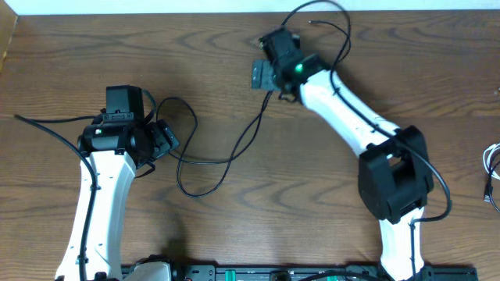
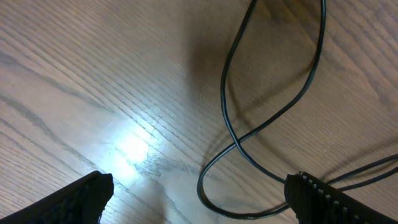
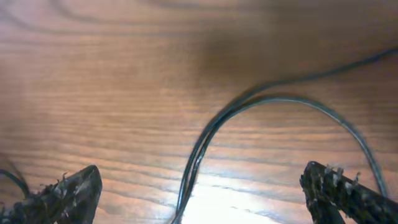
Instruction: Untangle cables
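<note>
Cable (image 2: 235, 143): black loop laid slack between both arms.
Left gripper (image 2: 199, 198): spread wide, empty, held over crossing for pickup.
Right gripper (image 3: 202, 186): spread wide, empty.

Looped black cables (image 3: 199, 148), perhaps two

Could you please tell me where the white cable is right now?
Overhead, the white cable lies on the table at the frame's far right edge, beyond the right arm.
</note>
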Robot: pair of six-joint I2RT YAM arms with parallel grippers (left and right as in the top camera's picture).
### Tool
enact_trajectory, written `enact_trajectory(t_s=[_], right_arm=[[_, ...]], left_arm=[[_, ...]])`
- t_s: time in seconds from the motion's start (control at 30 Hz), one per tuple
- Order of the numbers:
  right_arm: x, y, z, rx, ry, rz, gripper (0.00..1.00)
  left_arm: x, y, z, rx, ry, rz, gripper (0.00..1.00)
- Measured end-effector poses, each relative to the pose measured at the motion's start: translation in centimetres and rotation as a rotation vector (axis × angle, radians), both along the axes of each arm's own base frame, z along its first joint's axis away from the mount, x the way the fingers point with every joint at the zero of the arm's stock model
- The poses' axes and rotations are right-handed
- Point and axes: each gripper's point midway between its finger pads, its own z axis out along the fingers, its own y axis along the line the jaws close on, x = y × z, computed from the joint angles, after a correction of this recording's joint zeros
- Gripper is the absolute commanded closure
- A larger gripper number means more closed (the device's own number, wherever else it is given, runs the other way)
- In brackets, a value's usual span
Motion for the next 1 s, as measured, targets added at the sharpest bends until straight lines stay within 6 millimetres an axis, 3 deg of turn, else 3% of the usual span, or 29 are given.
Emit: enact_trajectory(t_s=[0.13, 0.43, 0.67, 0.87, 1.0], right_arm=[[-0.5, 0.6, 0.0, 0.008, 0.03, 0.033, 0.01], [-3.1, 4.3, -5.6, -0.07, 0.11, 0.121, 0.01], [-5.4, 7.1, -8.7, -0.145, 0.121, 0.153, 0.01], [-6.0, 7.3, -10.4, -0.168, 0.138, 0.122, 0.16], [-5.9, 7.0, -10.4, -0.157, 0.14, 0.077, 0.39]], left_arm=[[0.0, 0.0, 0.0, -0.001, -0.001, 0.0, 0.07], [0.0, 0.0, 0.0, -0.001, 0.0, 0.0, 0.07], [0.0, 0.0, 0.0, -0.001, 0.0, 0.0, 0.07], [0.0, 0.0, 0.0, -0.001, 0.0, 0.0, 0.07], [0.0, 0.0, 0.0, -0.002, -0.001, 0.0, 0.07]])
